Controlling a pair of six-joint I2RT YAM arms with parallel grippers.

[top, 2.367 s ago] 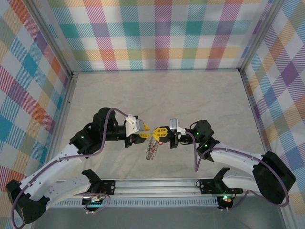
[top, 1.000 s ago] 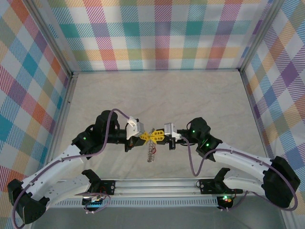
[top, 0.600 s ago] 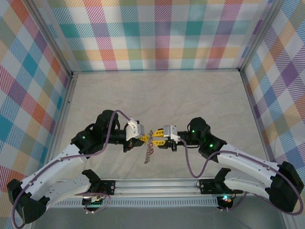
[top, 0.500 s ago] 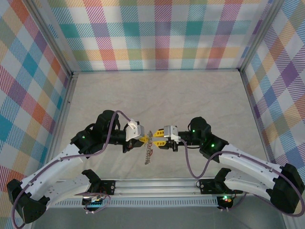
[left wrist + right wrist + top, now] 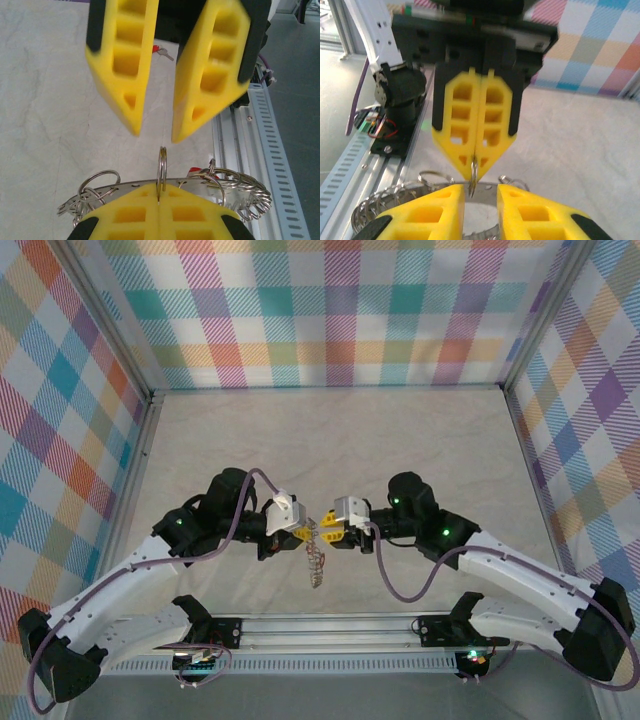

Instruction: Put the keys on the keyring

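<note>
Both arms have shifted a little since a second ago. The right tool [image 5: 325, 533], then nearly pressed together, now has its fingers [image 5: 120, 65] standing apart with nothing between them. Facing it tip to tip, the left tool [image 5: 305, 530] is pressed together on the keyring [image 5: 317, 565], pinching one thin loop [image 5: 161, 167] of it edge-on at the very tips of its fingers [image 5: 462, 115]. That loop sticks out from the left tool toward the right tool. From the right wrist view, its free end reaches just up to the gap between the right tool's tips, near the inner face of one finger; whether it touches that finger I cannot tell. The rest of the keyring, a chain of linked grey metal rings, hangs below the left tool. In the left wrist view it spreads to both sides beneath that tool's fingers. One key [image 5: 160, 50] with a red head lies flat on the surface [image 5: 330, 440] well beyond the right tool. It is seen through the gap between that tool's fingers, apart from both tools and from the keyring.
</note>
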